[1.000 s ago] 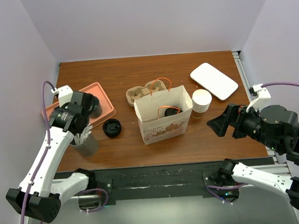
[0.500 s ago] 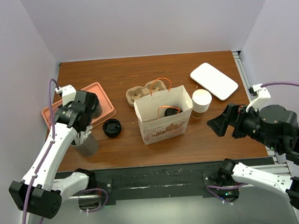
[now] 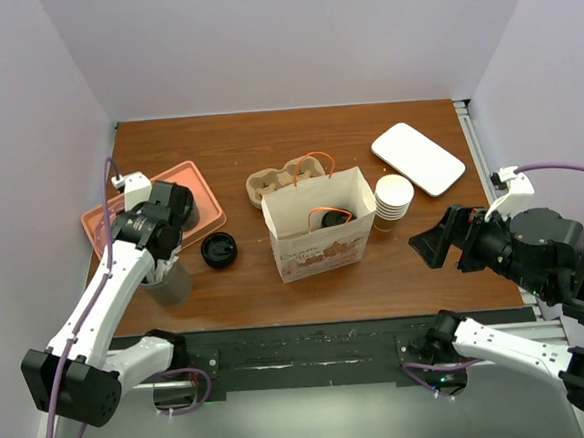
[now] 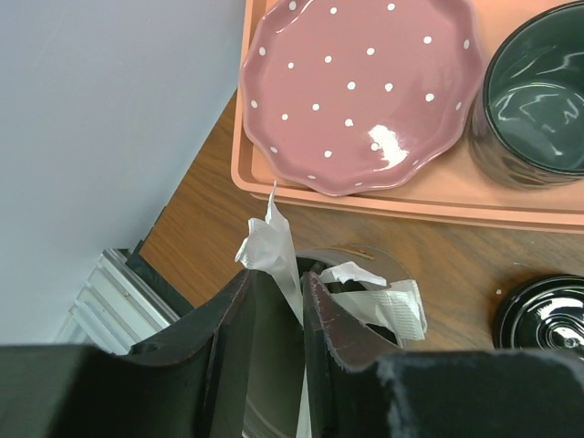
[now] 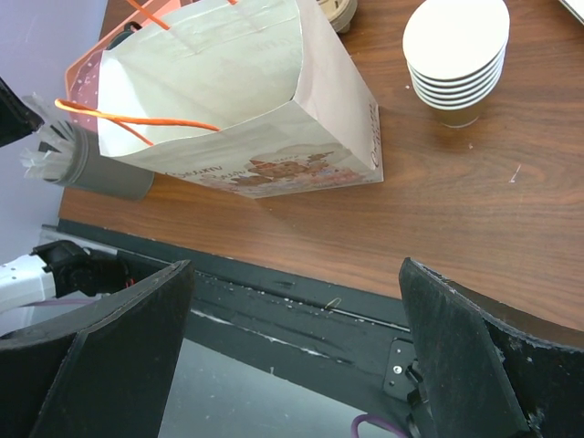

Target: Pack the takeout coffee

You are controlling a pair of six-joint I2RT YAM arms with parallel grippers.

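Top: takeout coffee (image 3: pixel 334 217) = black lid showing in mouth of paper bag (image 3: pixel 314 246), looks already packed. Left jaws well left of bag, over grey cup (image 3: pixel 172 285). Right jaws well right of bag. Coffee near neither.

Left wrist: left jaws narrow around white wrapper (image 4: pixel 272 245) in cup, can't tell if pinched. Risk: lift drags neighbouring wrappers out or tips cup. Coffee and bag out of view.

Right wrist: right jaws wide open, empty, bag ahead of them. Risk: careless reach knocks bag over, coffee spills. Coffee hidden behind bag wall.
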